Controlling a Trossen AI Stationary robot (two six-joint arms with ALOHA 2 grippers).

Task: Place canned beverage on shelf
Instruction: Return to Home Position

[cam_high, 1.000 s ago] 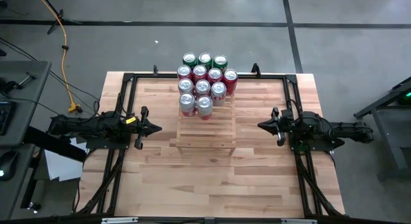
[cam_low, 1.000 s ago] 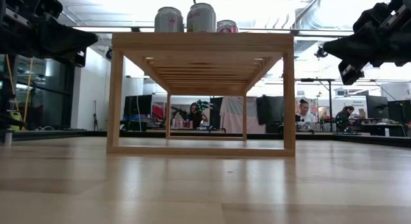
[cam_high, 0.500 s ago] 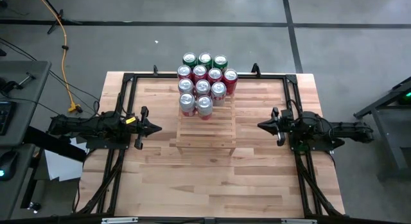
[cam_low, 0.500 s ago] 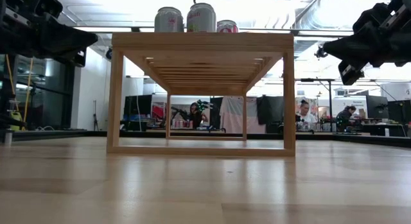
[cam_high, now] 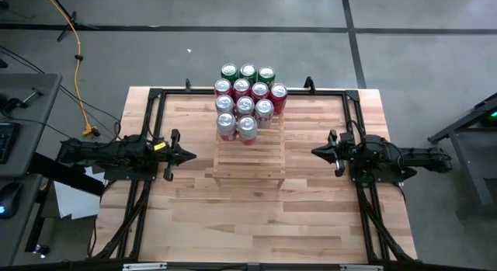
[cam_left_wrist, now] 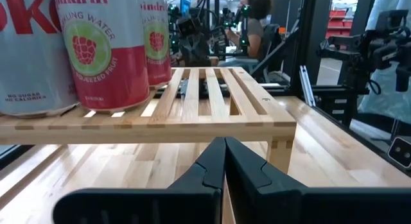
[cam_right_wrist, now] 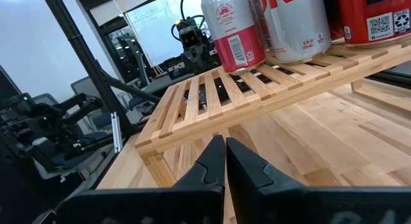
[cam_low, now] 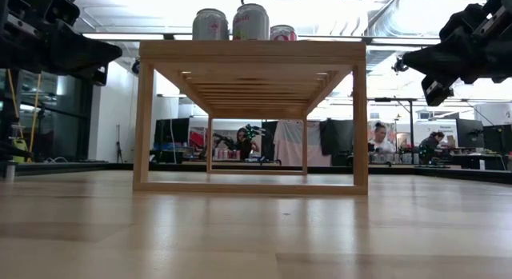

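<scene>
The shelf [cam_high: 248, 158], a light wooden slatted rack on short legs, stands mid-table on its legs [cam_low: 144, 127]. Several cans [cam_high: 245, 100], green, red and silver, stand upright in rows over its far half; the near slats [cam_left_wrist: 212, 95] are bare. In the low view the can tops [cam_low: 250, 21] show above the shelf's top board. My left gripper [cam_high: 190, 154] hovers level to the shelf's left, shut and empty, pointing at it [cam_left_wrist: 225, 142]. My right gripper [cam_high: 314, 152] hovers level to the shelf's right, shut and empty [cam_right_wrist: 224, 139].
Black frame rails [cam_high: 147, 108] run along the table's left, right and far sides. Bare tabletop [cam_high: 248, 217] lies between the shelf and the near edge. People sit at desks in the room beyond [cam_low: 376, 143].
</scene>
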